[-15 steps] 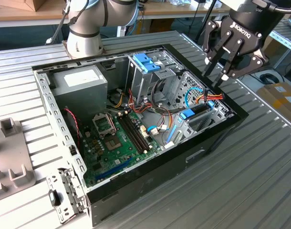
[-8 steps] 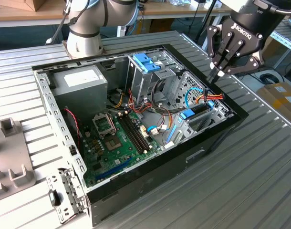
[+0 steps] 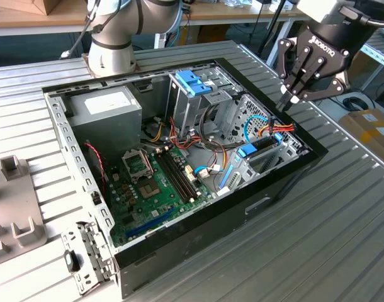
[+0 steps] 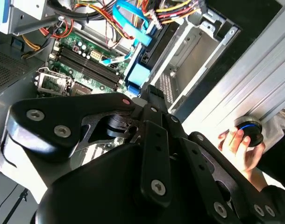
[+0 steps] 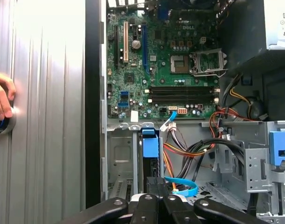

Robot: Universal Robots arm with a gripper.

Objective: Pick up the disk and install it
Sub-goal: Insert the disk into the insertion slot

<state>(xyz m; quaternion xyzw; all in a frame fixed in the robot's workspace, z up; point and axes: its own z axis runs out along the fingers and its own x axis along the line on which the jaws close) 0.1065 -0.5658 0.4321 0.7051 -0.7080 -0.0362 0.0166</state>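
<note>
ribbed metal tabletop (image 3: pixel 343 207) carries an open pc case (image 3: pixel 179 233), its motherboard (image 3: pixel 160 182) exposed. in the exterior view the gripper (image 3: pixel 291 95) hangs above the case's corner at that view's right, its fingers drawn together with nothing between them. just below it the disk (image 3: pixel 262 146) stands on edge in the drive bay (image 3: pixel 277 157), blue frame showing; in the first wrist view the disk (image 5: pixel 150 154) sits in the bay slot beside the motherboard's edge. so the disk looks already seated, and the step in hand reads as the end of installing. any further move calls for a check that it sits fully home. a person's hand (image 4: pixel 243 149) rests on a round knob on the table.
</note>
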